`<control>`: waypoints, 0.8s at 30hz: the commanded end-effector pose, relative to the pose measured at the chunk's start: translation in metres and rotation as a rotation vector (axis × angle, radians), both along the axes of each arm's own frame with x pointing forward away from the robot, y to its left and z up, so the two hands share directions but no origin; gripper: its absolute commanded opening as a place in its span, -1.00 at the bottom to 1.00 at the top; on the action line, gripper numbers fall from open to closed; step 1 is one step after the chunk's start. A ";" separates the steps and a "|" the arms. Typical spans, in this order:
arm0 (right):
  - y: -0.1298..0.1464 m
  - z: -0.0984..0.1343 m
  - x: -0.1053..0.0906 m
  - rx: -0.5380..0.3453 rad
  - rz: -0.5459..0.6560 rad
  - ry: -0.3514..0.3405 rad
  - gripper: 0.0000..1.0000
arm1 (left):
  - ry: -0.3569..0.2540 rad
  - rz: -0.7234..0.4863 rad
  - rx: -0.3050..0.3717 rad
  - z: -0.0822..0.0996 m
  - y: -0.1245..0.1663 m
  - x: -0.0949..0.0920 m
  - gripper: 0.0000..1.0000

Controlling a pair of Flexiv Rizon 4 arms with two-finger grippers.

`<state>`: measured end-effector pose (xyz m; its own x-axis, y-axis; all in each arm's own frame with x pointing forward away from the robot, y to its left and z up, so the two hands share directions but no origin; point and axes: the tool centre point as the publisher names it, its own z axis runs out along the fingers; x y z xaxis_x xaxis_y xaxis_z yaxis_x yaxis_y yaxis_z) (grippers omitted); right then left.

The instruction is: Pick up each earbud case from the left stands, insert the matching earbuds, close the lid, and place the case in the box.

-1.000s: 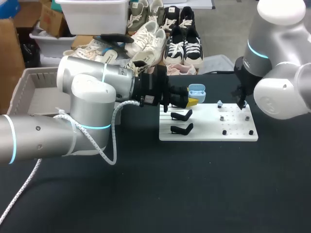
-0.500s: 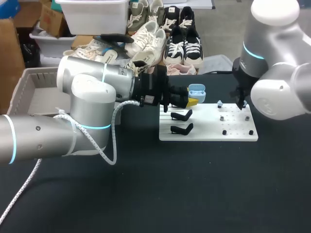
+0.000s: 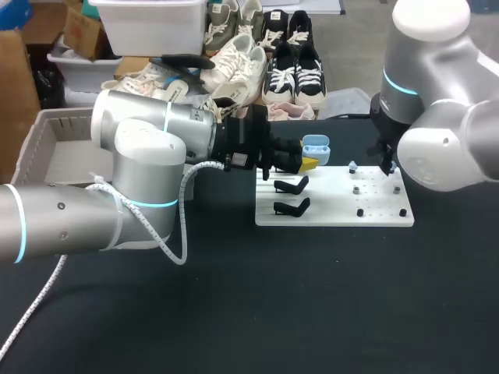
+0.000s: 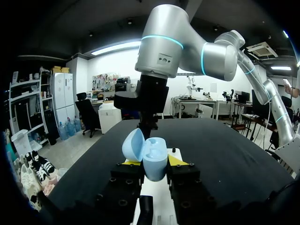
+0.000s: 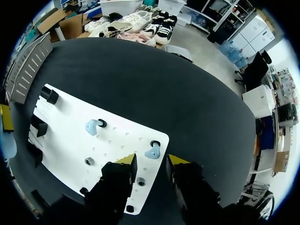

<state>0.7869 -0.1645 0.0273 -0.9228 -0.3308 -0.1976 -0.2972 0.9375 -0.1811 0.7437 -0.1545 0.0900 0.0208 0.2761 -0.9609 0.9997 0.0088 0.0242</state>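
left gripper (image 4: 153, 162): you see it pinching the open case (image 4: 149, 157)
right gripper (image 5: 151, 160): fingers spread; your earbud (image 5: 153, 151) sits just ahead on the board (image 5: 65, 140)

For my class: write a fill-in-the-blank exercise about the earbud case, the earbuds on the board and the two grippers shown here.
The left gripper is shut on a light blue plastic earbud case whose lid is ___. The white rectangular board carries ___ small light blue earbuds. The right gripper, hanging over that board, holds ___.
Missing words: open; two; nothing.
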 end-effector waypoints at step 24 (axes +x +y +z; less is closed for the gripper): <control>-0.001 -0.005 0.006 -0.007 -0.005 0.007 -0.40 | -0.002 0.003 -0.001 0.000 0.000 -0.001 -1.00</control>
<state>0.7915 -0.1671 0.0229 -0.9249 -0.3281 -0.1921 -0.2944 0.9377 -0.1843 0.7437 -0.1545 0.0900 0.0208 0.2761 -0.9609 0.9997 0.0088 0.0242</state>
